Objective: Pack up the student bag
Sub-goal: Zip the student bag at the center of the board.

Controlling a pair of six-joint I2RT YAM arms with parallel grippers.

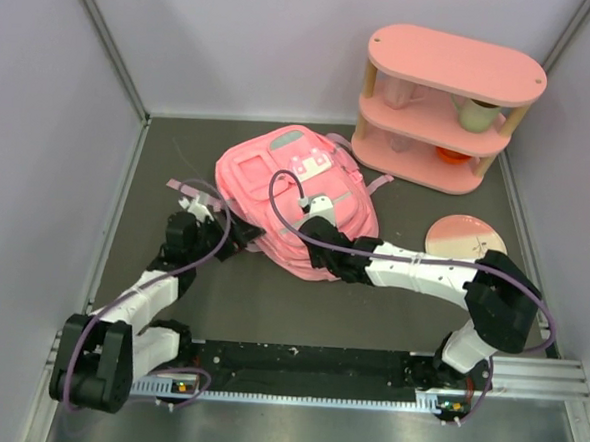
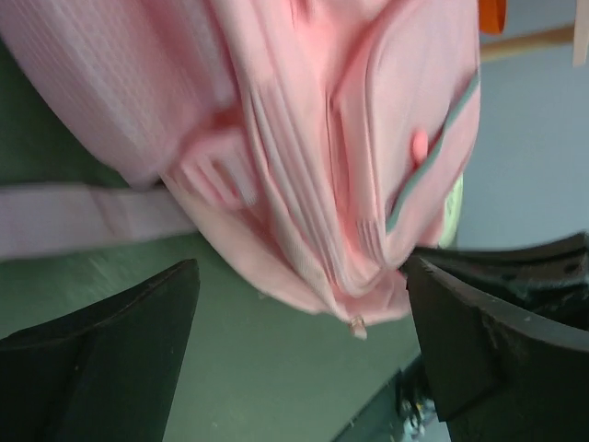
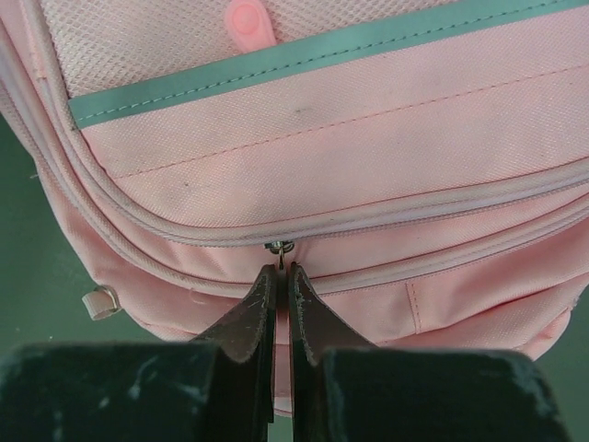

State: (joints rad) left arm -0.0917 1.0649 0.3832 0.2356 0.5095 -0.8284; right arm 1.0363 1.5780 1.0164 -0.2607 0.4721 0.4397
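**Right claw pinched on a zip pull, left claw apart at the bag's edge**

My left claw [image 2: 299,271] stands with its fingers wide apart. To its left, a pale pink strap [image 2: 83,219] lies flat on the dark table [image 1: 270,305]. Straight ahead of it, filling the gap between the fingers, is a rounded end of the student bag [image 1: 277,180]. That end is close to the right fingertip [image 2: 423,285], but I cannot tell whether they touch.

The bag lies mid-table with its front pockets up, and it sits between my two claws. A white patch [image 1: 313,167] on its front carries marks too small for me to read.

My right claw [image 3: 282,273] comes at the bag from the right and is drawn together. Its tips are pinched on the zip pull [image 3: 279,247], which hangs from the pink zip line just beyond them. Further beyond the tips runs a grey-green stripe [image 3: 322,55], with a small pink rubber tab [image 3: 248,23] above it. Left of the tips, a little loop [image 3: 99,302] hangs off the bag's side.

My right forearm stretches along the bag's near right side. Right of that claw, a pink plate [image 1: 466,238] rests on the table, apart from the bag. Behind and to the right stands a pink oval shelf unit [image 1: 455,65]. It holds a pink jug [image 1: 401,90], a pale cup [image 1: 477,114] and something orange [image 1: 453,155] on the lowest tier.
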